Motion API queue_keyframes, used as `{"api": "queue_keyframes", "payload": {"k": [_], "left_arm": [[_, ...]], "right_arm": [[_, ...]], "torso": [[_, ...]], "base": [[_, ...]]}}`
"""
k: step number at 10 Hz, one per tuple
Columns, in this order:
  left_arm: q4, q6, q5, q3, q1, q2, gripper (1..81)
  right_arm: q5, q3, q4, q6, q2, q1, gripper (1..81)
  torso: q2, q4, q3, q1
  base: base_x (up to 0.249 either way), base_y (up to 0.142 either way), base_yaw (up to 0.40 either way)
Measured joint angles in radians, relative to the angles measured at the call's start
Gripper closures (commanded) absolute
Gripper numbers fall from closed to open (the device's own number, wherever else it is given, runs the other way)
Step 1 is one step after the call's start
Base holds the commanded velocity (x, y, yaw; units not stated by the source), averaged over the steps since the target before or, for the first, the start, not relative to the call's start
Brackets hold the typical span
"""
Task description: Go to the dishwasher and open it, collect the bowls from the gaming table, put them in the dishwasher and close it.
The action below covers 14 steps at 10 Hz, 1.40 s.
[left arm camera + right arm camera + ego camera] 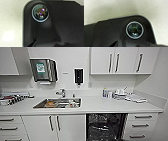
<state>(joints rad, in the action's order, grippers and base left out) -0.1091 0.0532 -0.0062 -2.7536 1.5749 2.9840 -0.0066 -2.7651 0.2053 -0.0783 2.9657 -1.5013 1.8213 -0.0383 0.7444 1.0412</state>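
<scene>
White countertop [95, 105] spanning the kitchen wall. Sunk in at eleven o'clock, a steel sink [58, 103]. Toward two o'clock, small bottles [107, 93] and flat clutter [136, 99]. At far nine o'clock, a tray of dark items [12, 99].

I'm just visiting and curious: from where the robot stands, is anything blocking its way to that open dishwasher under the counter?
Nothing visible does. The dishwasher sits under the countertop, right of the sink. Its dark interior with wire racks is exposed, and nothing shows in front of the opening. The floor just before it lies below the head view's edge, so that part can't be judged.
</scene>
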Motion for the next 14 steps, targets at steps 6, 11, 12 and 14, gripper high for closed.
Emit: {"api": "queue_keyframes", "payload": {"k": [6,11,12,14], "left_arm": [[0.001,0.004,-0.034,-0.002,-0.018,0.010,1.0],[0.016,0.004,-0.045,-0.003,-0.036,0.012,1.0],[0.017,0.004,-0.046,-0.003,-0.040,0.013,1.0],[0.017,0.004,-0.048,-0.004,-0.051,0.023,1.0]], "right_arm": [[0.007,-0.006,0.000,0.000,0.021,0.000,1.0],[0.009,-0.006,0.000,0.000,0.029,0.004,1.0],[0.009,-0.006,0.000,0.000,0.031,0.005,1.0],[0.011,-0.006,0.000,0.000,0.031,0.008,1.0]], "torso": [[-0.027,0.000,0.000,-0.019],[-0.209,0.000,0.000,-0.135],[-0.246,0.000,0.000,-0.159],[-0.321,0.000,0.000,-0.206]], "base": [[0.000,0.000,0.000],[0.000,0.000,0.000],[0.000,0.000,0.000],[0.000,0.000,0.000]]}}
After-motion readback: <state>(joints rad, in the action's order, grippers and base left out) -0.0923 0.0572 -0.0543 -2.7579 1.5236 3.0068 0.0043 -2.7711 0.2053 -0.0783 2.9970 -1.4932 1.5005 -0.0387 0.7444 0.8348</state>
